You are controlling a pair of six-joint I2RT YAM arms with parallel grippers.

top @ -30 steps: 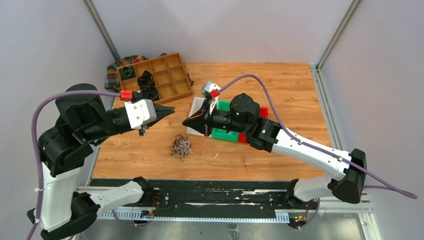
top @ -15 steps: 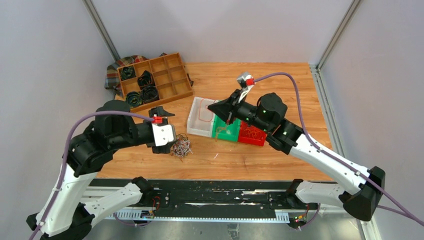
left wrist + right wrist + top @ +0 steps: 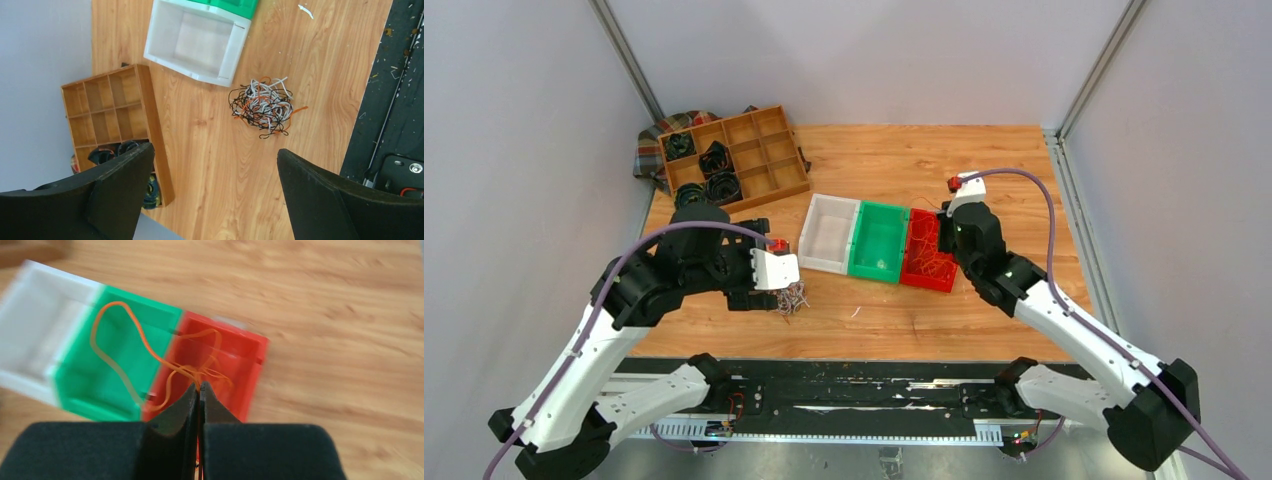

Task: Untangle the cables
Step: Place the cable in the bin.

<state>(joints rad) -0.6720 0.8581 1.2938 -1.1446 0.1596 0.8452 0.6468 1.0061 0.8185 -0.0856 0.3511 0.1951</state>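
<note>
Far on the left is the wooden tray (image 3: 152,115) with its little boxes. It has no part in this job. Next comes the left gripper (image 3: 215,150). Its two fingers are spread wide and hold nothing. It hangs above the table (image 3: 200,125), near the tangle of cables (image 3: 262,106) but not touching it. The tangle is a small messy ball of black, white and orange strings. It lies on the wood just beside the white bin (image 3: 232,50).

After the white bin come the green bin (image 3: 85,375) and the red bin (image 3: 252,347), all three side by side. Over the red bin is the right gripper (image 3: 200,388), pinched tight on one orange cable (image 3: 116,303). That cable droops in a big loop over the green bin. More orange strings lie in the red bin.

I think the job right now is to put this orange cable in the red bin. To do it well, the right gripper should move over the middle of the red bin and go low, so the loop slides off the green bin. Only then should it let go. The left gripper should come down at the edge of the ball, where one end sticks out, pinch just one string and pull slowly
</note>
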